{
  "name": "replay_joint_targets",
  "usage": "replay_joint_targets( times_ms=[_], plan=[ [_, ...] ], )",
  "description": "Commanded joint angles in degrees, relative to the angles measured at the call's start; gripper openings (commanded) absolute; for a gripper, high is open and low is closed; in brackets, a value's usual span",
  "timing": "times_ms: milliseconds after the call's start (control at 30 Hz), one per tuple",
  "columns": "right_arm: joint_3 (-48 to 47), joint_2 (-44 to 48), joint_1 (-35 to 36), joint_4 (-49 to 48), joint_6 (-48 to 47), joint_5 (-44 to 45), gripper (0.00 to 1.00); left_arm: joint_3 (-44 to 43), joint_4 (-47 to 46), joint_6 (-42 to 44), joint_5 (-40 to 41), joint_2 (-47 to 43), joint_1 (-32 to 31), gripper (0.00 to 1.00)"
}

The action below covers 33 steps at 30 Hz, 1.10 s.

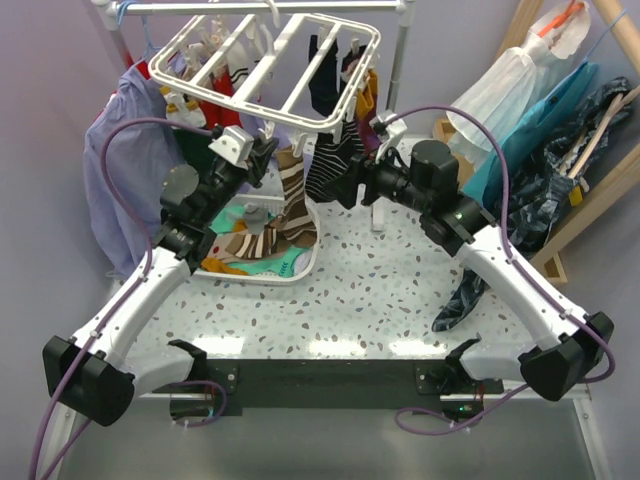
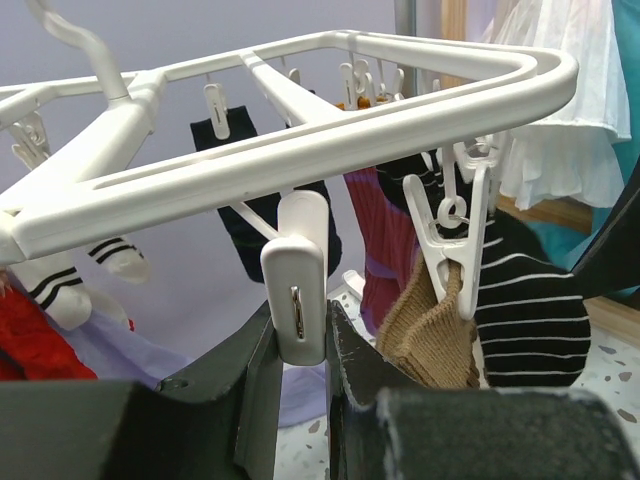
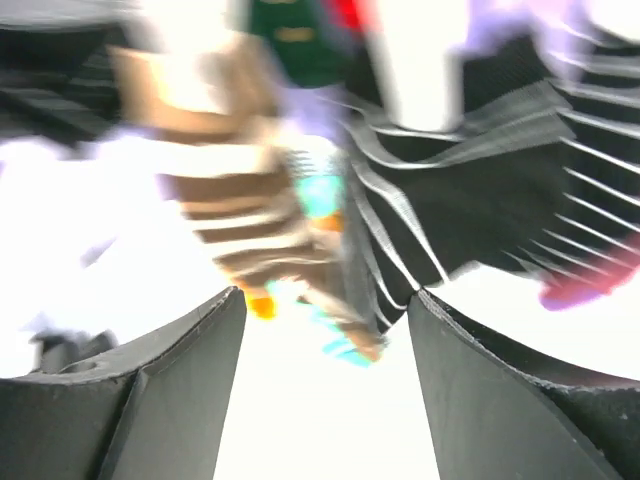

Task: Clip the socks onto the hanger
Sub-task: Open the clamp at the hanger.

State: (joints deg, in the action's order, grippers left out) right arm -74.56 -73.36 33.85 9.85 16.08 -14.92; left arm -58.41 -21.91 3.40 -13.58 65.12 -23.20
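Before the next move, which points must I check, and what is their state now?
1. Left gripper shut on an empty clip: ok.
2. Right gripper open: ok.
3. Sock between the right fingers: not ok, gap looks empty.
4. Tan sock held by the neighbouring clip: ok.
5. Right wrist view sharp: not ok, blurred.

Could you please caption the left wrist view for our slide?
Left gripper pinches a white clip under the hanger, beside a clipped brown sock.
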Motion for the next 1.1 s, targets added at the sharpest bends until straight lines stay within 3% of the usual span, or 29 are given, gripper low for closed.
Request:
replay_joint_targets(
  times_ms=[0,233,567,900,1067],
  plan=[
    [-10.1,-1.5,2.9,5.9,1.1,-15.7,0.69,1.8,-0.1,-1.6,-2.4,-1.4,-1.7,0.0],
    [-21.3,-7.8,8.6,0.5,4.4,-13.3,0.69,2.3,0.8,-2.5,-0.4,-1.1,-1.9,0.0],
    [-29.7,-17.2,9.4,-7.4,11.0,-4.9,0.65,1.9,2.3,-2.9,0.0,-2.5,-2.0,0.0],
    [-28.4,-19.4,9.5,-9.6,10.7,9.0,0.68,2.8,3.5,-3.0,-1.2,-3.3,-2.1,0.0],
    [-28.5,-21.0,9.4,-9.7,9.4,11.1,0.67,3.2,3.8,-6.1,-2.2,-3.6,-2.1,0.0]
  ],
)
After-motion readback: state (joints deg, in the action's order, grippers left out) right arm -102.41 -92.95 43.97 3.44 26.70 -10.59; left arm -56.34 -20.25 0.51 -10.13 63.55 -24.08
